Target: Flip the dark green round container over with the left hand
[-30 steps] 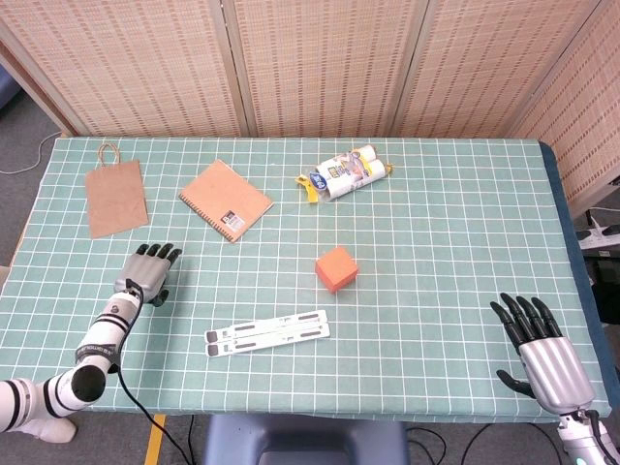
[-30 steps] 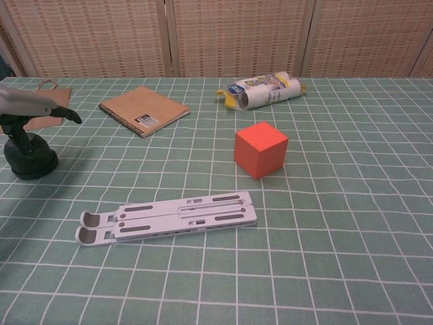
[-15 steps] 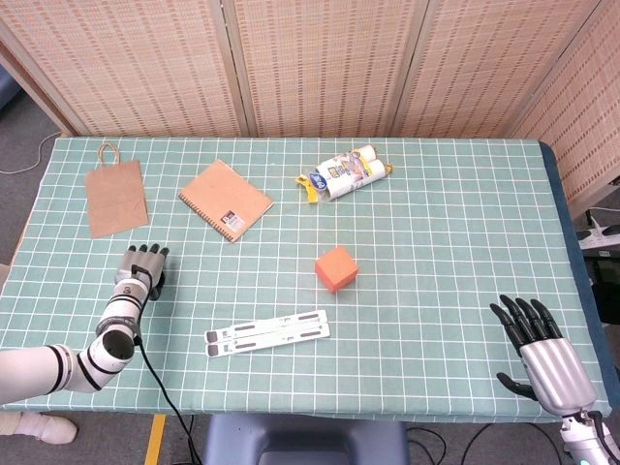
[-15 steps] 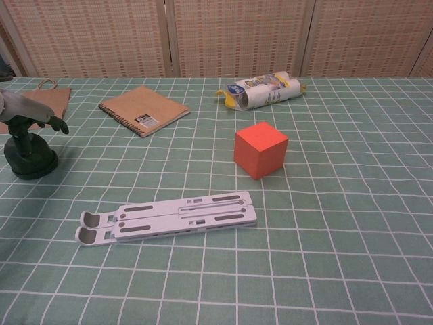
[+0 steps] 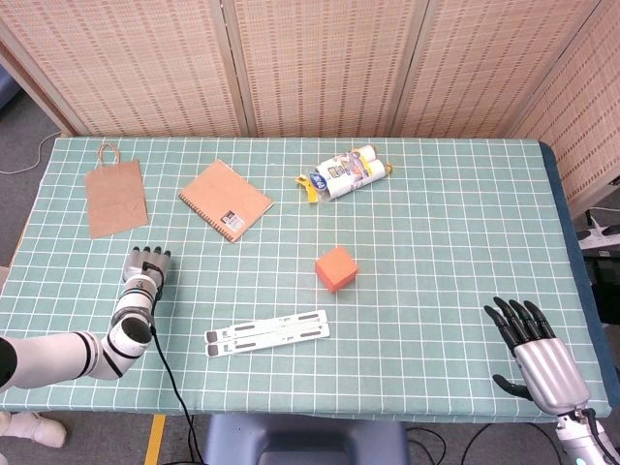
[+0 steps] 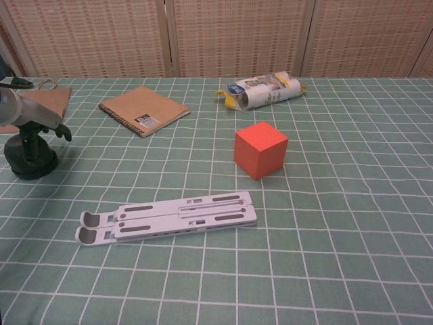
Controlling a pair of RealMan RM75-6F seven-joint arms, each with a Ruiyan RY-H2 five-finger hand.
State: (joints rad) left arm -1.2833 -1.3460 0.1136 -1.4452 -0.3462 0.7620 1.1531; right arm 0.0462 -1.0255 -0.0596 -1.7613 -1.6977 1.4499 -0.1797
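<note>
The dark green round container stands near the table's left edge. It shows plainly in the chest view, while in the head view my left hand covers it. There the left hand sits right above the container with its dark fingers bent down onto the container's top, and one fingertip sticks out to the right. My right hand hovers at the table's near right corner, fingers spread and holding nothing.
A white folding stand lies flat to the right of the container. An orange cube is mid-table. Further back lie a spiral notebook, a brown paper bag and a wrapped pack of rolls.
The left hand's fingers, stretched out over the container a second ago, now point down onto its top as the hand has come down and turned. The right hand shifted slightly left.
</note>
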